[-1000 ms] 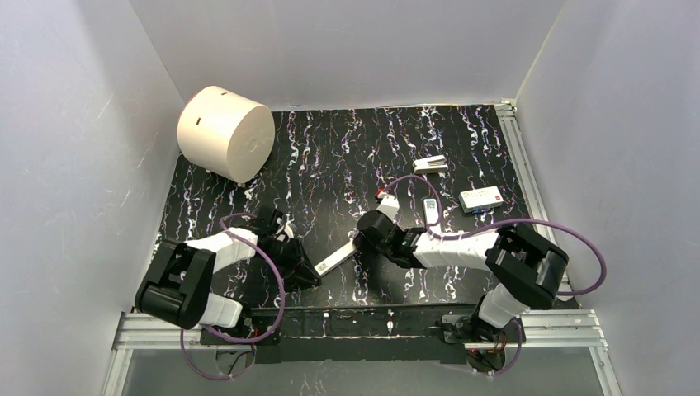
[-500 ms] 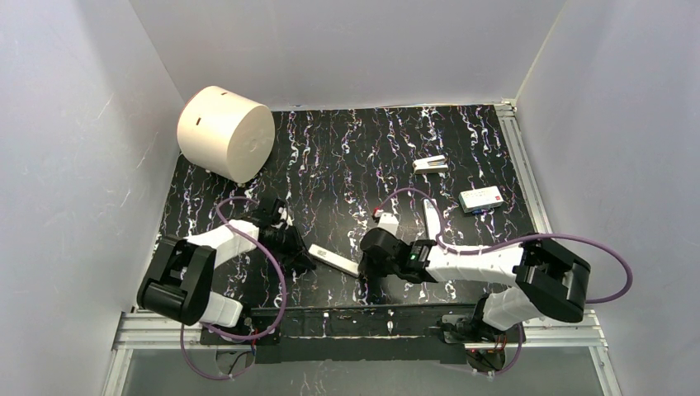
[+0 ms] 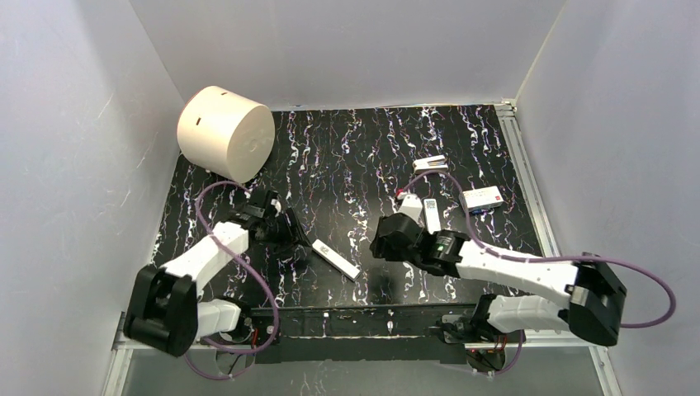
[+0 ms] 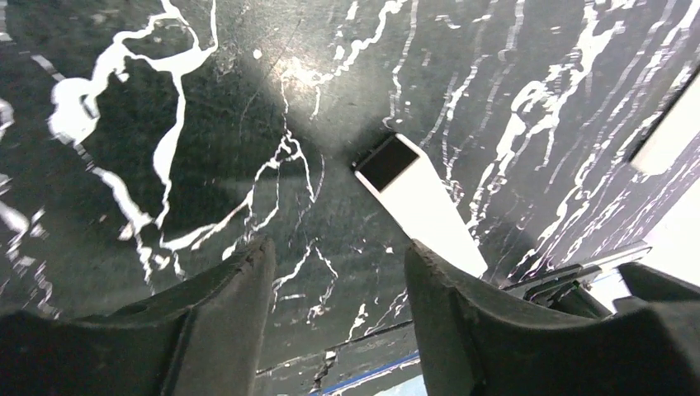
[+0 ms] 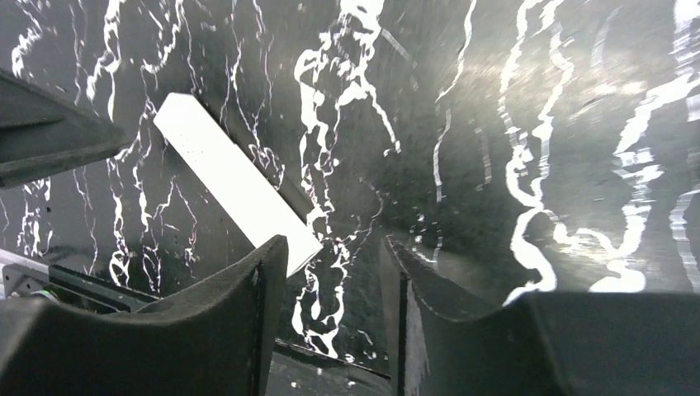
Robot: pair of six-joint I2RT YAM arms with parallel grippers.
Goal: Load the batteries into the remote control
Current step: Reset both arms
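Remote control (image 3: 335, 259) lies flat and slanted on the desk (image 3: 355, 148) near the front edge, between the two arms and held by neither. Left jaws stand parted with nothing between them, just beside the remote's dark-windowed end. Right jaws are likewise parted and empty, near its other end. A white strip (image 3: 431, 214) and a white box (image 3: 483, 198) sit well off to the right.

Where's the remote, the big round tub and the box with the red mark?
remote (image 3: 336, 259): top view, middle of the white bar.
tub (image 3: 216, 124): top view, its curved side.
box (image 3: 483, 198): top view, its white top face.
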